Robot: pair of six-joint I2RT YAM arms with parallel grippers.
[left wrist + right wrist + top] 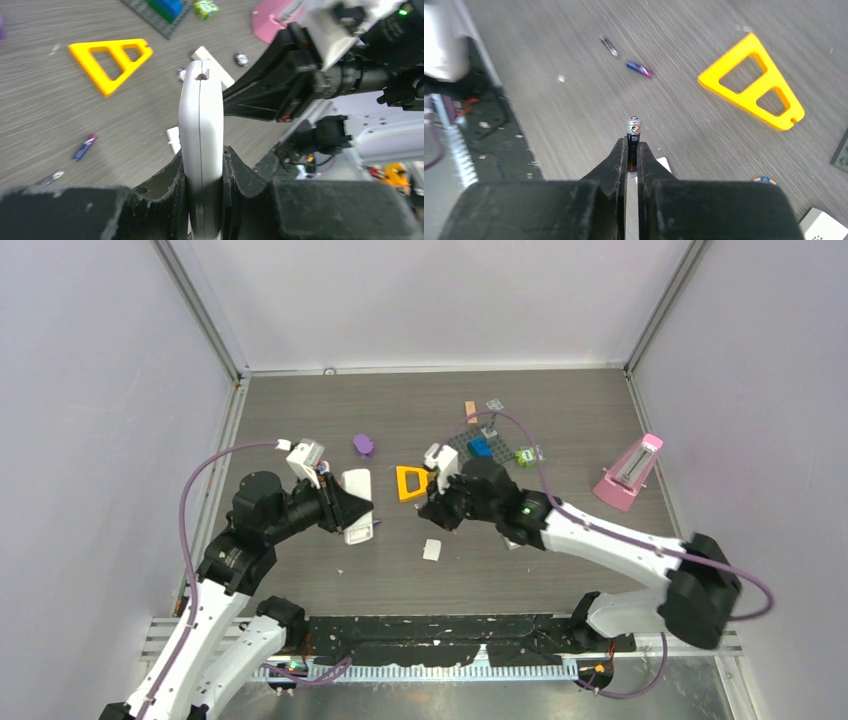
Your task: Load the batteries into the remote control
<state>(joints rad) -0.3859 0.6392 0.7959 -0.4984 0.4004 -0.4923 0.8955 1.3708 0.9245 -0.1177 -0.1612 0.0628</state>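
Grey wood-grain table (pixel 300 410) boxed in by pale walls, that's what we had from above. Up there we could see the left gripper (pixel 362 506) clamped on the white remote (pixel 357 482), with the right gripper (pixel 428 512) at 3 o'clock of it, near but apart. Batteries were too tiny for us to pick out in that view.

The right wrist view filled that in. The right gripper was clenched on a battery (pixel 633 135), which stood upright between the fingers with its top end poking past the tips. Two more lay loose on the table well beyond it: a bluish-purple battery (pixel 639 68) at about 12 o'clock and a dark battery (pixel 609 46) just past that, toward 11. A yellow triangle (pixel 754 82) sat at 2 o'clock.

The left wrist view gave us the remote edge-on, squeezed between both fingers, seam and a small hole at its far end facing the camera. The two loose ones showed up at 8 to 9 o'clock of it. The right gripper's black fingers sat at 3 o'clock, close to the remote's side; touching or not, we couldn't tell.

As for writing, the held battery had a round logo with small print under it, too blurry for us to read.
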